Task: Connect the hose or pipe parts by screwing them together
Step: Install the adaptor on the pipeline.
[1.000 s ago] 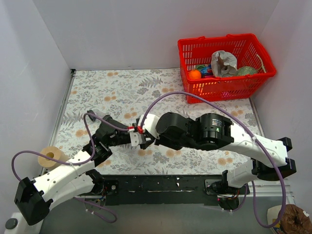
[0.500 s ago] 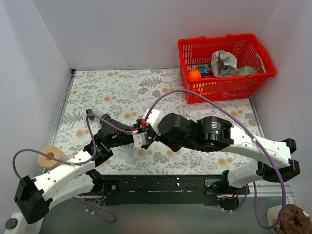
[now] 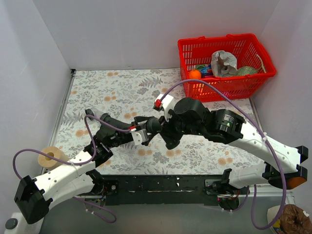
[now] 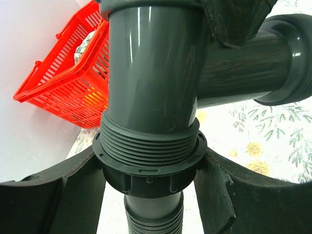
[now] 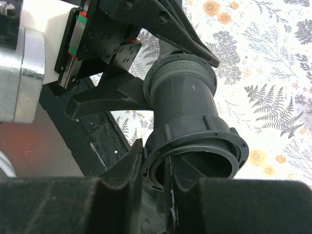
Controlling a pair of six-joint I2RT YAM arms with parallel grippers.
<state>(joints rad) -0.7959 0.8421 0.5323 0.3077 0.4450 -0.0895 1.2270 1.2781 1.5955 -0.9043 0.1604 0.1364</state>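
The surface (image 3: 122, 87) is a floral-print sheet enclosed by white walls. Both parts are held above it, near the middle, between my two hands.

1. Left hand (image 3: 140, 134): closed to a wide gap on the black collar (image 4: 148, 178) at the end of the ribbed hose (image 4: 153, 222). One finger bears on each side of the collar. The hose leaves the wrist view at the bottom edge, so I cannot see its other end.

2. T fitting (image 4: 151, 73): dark grey, with its threaded end seated in the collar. Several turns of thread (image 4: 146, 144) are exposed above the collar. The side branch (image 4: 243, 63) points away, free of both hands.

3. Right hand (image 5: 155, 163): closed narrow on the rim of the fitting's opposite opening (image 5: 195, 158), with one finger outside the ring and one inside the bore.

Status: the parts are aligned and, in my judgement, the thread is started. Not done: the collar is not run home, since bare thread shows. Remaining: turn the collar against the fitting until the thread is covered, then release.

4. Far right: red basket (image 3: 229, 87) of oddments, well apart and not involved.
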